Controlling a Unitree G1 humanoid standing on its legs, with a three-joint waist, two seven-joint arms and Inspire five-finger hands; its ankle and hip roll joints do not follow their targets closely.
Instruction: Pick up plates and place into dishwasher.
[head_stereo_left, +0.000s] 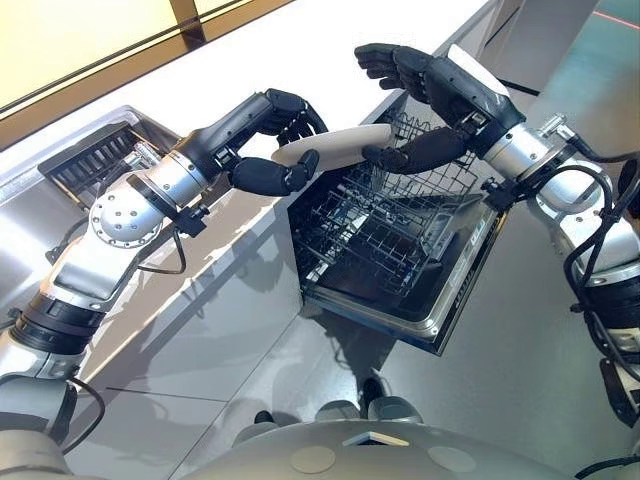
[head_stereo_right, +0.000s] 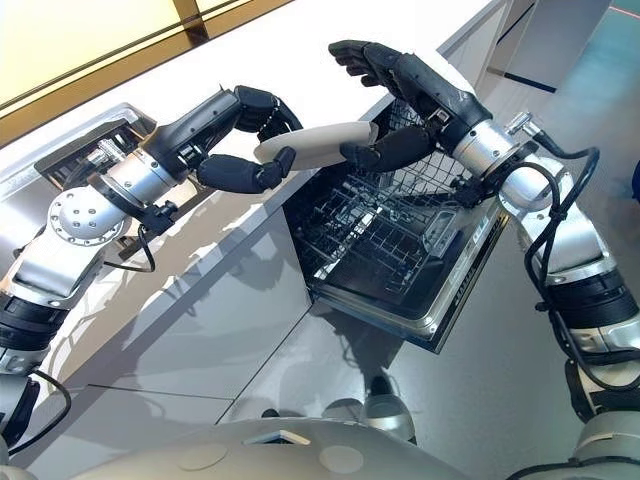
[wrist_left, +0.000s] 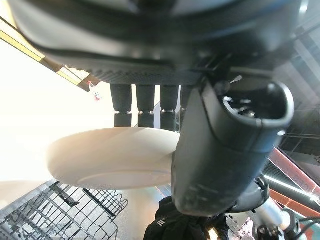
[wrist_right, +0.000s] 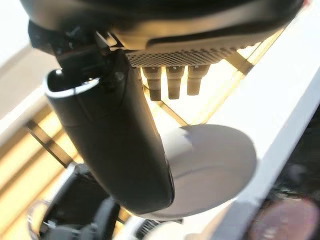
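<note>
- Object under handling: one round cream-white plate (head_stereo_left: 335, 145), apparently ceramic, is carried steeply tilted in the air over the front edge of the white countertop (head_stereo_left: 330, 50), above the near corner of the open dishwasher (head_stereo_left: 455, 300)
- Left hand (head_stereo_left: 262, 115): clamped on the plate's counter-side rim, with the fingers curled over the top face and the thumb pressed up from beneath
- Right hand (head_stereo_left: 440, 85): spread, with the fingers raised well clear above the plate; its thumb reaches in at the plate's far rim, but we cannot tell whether it touches
- Dishwasher: the door is dropped flat and the grey wire rack (head_stereo_left: 390, 240) is drawn out, with no plates seen in the tines
- Step in hand, in our judgement: transfer toward the rack, with the right hand positioned to take or steady the plate
- Next move calls for: the right fingers to come down onto the top face before the left hand lets go, and then for the plate to be lowered on edge between two tines
- Risk noted: if the left hand releases early, the plate falls onto the rack
</note>
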